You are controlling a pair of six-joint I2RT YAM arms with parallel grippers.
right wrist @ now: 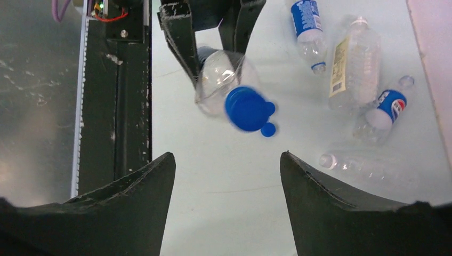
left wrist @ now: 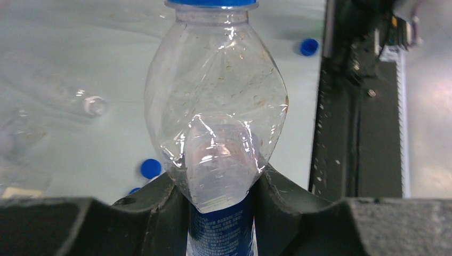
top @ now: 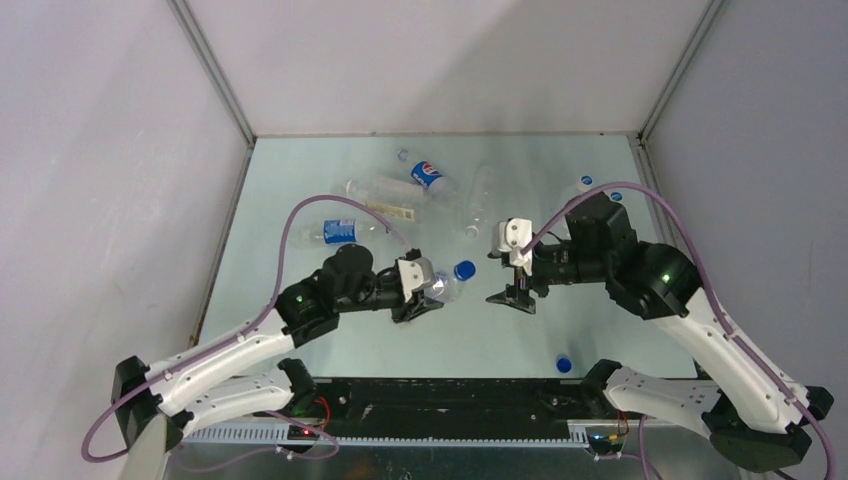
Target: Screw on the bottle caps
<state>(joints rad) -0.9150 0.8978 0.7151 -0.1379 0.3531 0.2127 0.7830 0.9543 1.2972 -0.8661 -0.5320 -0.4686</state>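
Note:
My left gripper [top: 424, 298] is shut on the body of a clear bottle [top: 446, 284] with a blue label, held off the table with its neck pointing right. The left wrist view shows the fingers [left wrist: 144, 205] squeezing the bottle [left wrist: 216, 106] just above the label. A blue cap [top: 464, 269] sits on its mouth, and shows in the right wrist view [right wrist: 246, 109] too. My right gripper [top: 512, 292] is open and empty, a short way right of the cap, facing it [right wrist: 227, 170]. Loose blue caps lie on the table [top: 564, 364] [left wrist: 150, 168] [right wrist: 268, 129].
Several bottles lie at the back: a logo-labelled one [top: 428, 177], a blue-labelled one [top: 340, 231], a pale-labelled one [top: 385, 192] and a clear one [top: 480, 200]. Another bottle [top: 583, 185] lies behind my right arm. A black rail [top: 450, 400] runs along the near edge.

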